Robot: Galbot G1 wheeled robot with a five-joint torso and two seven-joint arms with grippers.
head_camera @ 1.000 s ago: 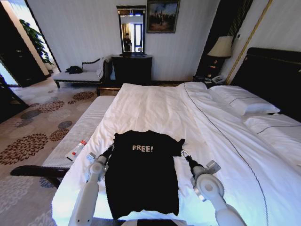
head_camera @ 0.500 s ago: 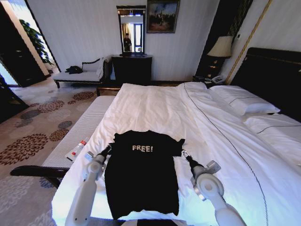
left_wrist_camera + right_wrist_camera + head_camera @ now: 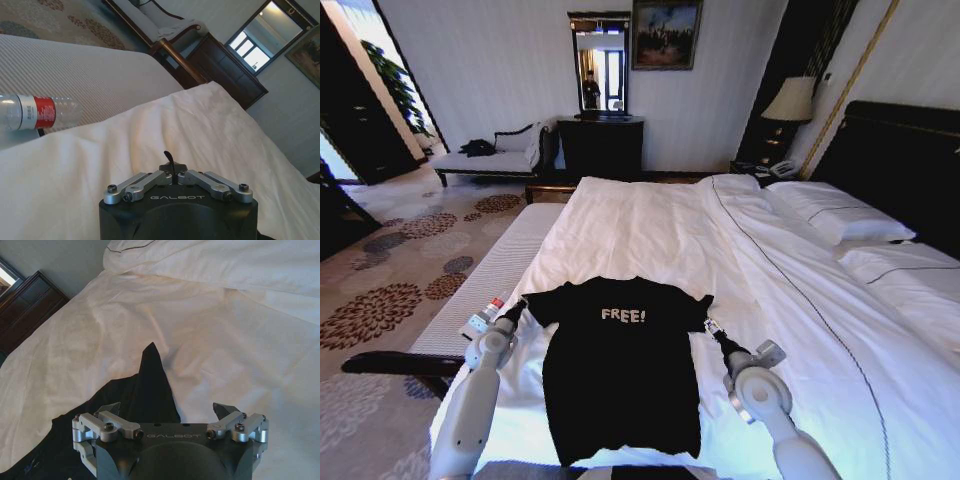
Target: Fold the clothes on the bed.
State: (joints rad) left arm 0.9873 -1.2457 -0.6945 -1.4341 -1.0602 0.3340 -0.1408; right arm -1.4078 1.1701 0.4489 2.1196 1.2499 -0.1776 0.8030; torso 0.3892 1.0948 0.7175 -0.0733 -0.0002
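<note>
From the head camera, the black T-shirt [image 3: 620,365] lay flat, chest up, near the foot of the bed [image 3: 650,230], its white "FREE!" lettering readable. The left gripper [image 3: 517,305] was at the tip of the shirt's left sleeve, which was drawn out sideways toward the pale bench [image 3: 485,285] where a clear bottle [image 3: 483,318] with a red label lay. The right gripper [image 3: 709,326] sat at the shirt's right sleeve. In the left wrist view, the left gripper [image 3: 172,169] was clenched, its fingers pressed together on a small pinch of the T-shirt [image 3: 169,157] above the white sheet [image 3: 150,150], with the bottle [image 3: 35,112] nearby on the bench. In the right wrist view, the right gripper [image 3: 167,411] was released, its fingers spread wide over the pointed sleeve of the T-shirt [image 3: 150,385], which rested on the sheet [image 3: 215,340].
</note>
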